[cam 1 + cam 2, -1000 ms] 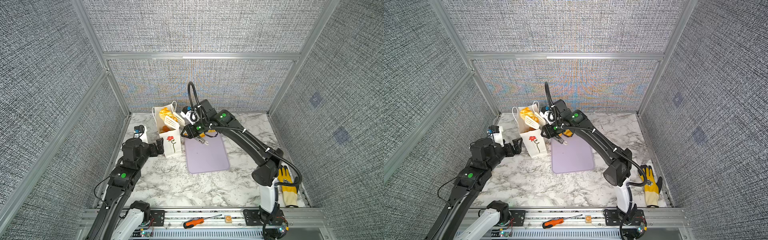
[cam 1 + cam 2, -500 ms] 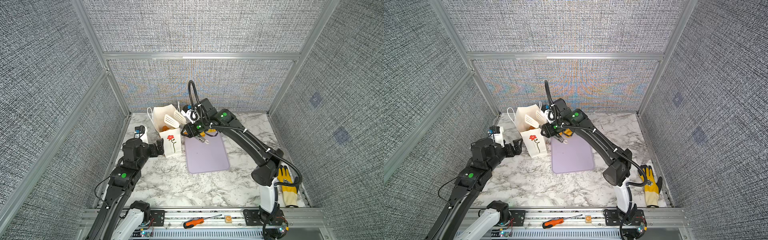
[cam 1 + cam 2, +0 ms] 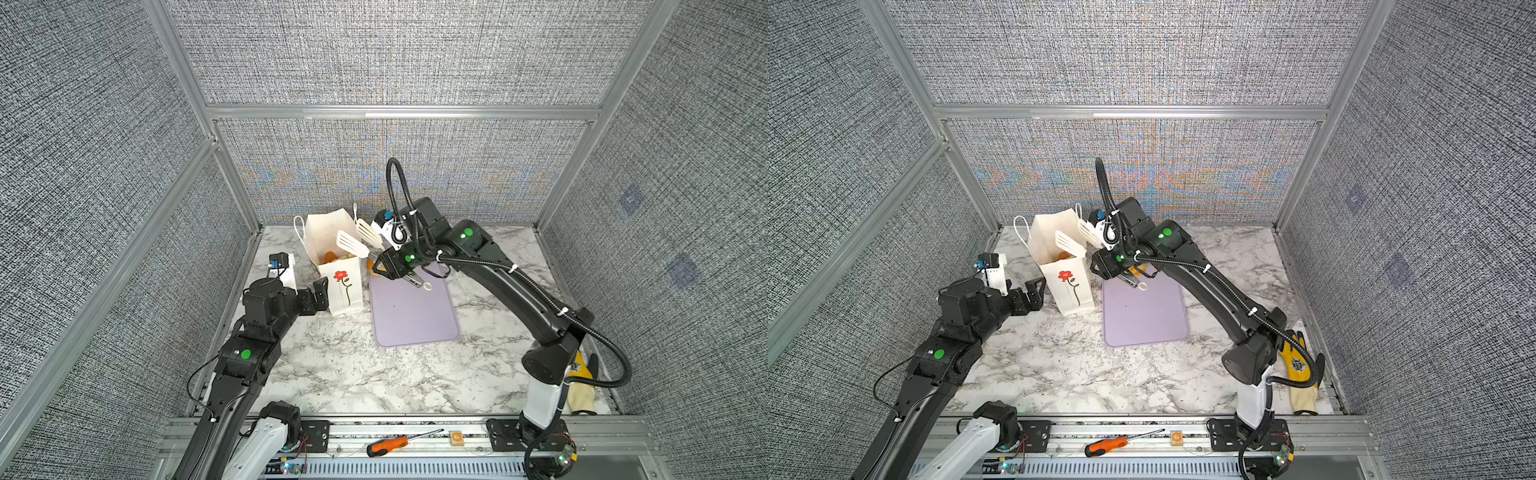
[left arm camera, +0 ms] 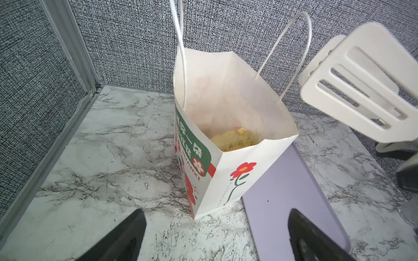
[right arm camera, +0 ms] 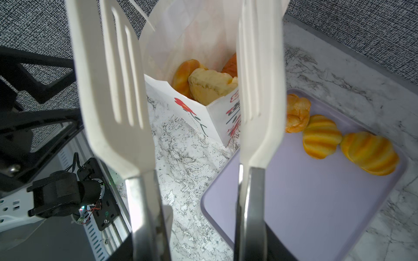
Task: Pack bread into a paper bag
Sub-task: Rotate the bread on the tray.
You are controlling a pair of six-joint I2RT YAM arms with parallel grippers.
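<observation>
Right wrist view hides my right gripper (image 3: 380,261) itself, clamped on the tongs (image 5: 117,90); their empty blades stand apart, one covering part of the bread (image 5: 210,88) in the upright paper bag (image 5: 181,29). Three pastries (image 5: 321,135) lie on the tray (image 5: 294,203). My left gripper (image 4: 217,235) gapes empty nearby.

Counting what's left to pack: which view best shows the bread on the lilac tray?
The right wrist view: three pieces of bread lie in plain sight along one end of the tray. Both top views show only an orange sliver under the right arm. The left wrist view shows only bare tray.
</observation>
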